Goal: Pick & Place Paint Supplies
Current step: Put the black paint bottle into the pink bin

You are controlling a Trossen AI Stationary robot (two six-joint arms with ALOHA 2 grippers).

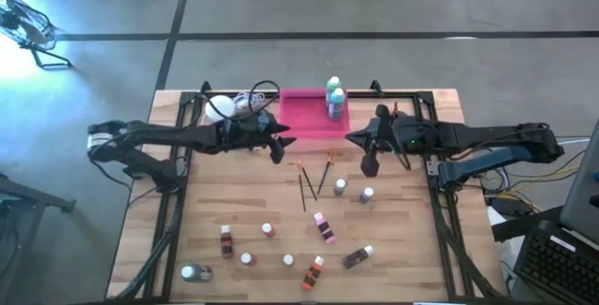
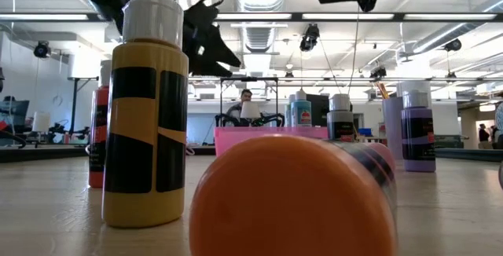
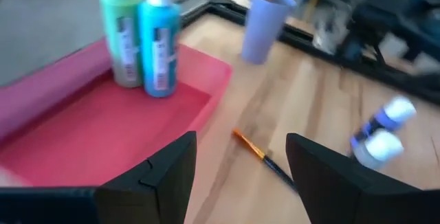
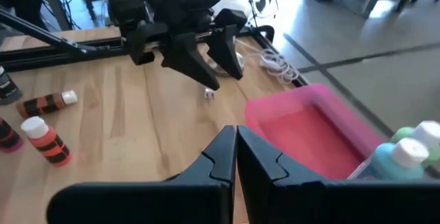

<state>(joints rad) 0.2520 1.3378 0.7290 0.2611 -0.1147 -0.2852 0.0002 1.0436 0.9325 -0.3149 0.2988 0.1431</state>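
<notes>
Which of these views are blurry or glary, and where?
Low view: the lying orange bottle up close is out of focus, ceiling lights glare. Left wrist view: motion-smeared, especially the bottles at the right. High view: bright flare at top left.

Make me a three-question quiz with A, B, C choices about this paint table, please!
1. Where do the green plastic bottle and the blue plastic bottle stand?
A. in the pink rectangular tray
B. on the floor
C. on the bare wood

2. How many bottles stand in the tray?
A. none
B. two
C. five

3. How are the right end effector's fingers?
A. wide apart
B. shut together, empty
C. shut on a brush

Answers: 1 A, both stand upright in one corner of the tray. 2 B, only the green and blue ones are inside. 3 B, the right wrist view shows the fingers meeting with nothing between them.
</notes>
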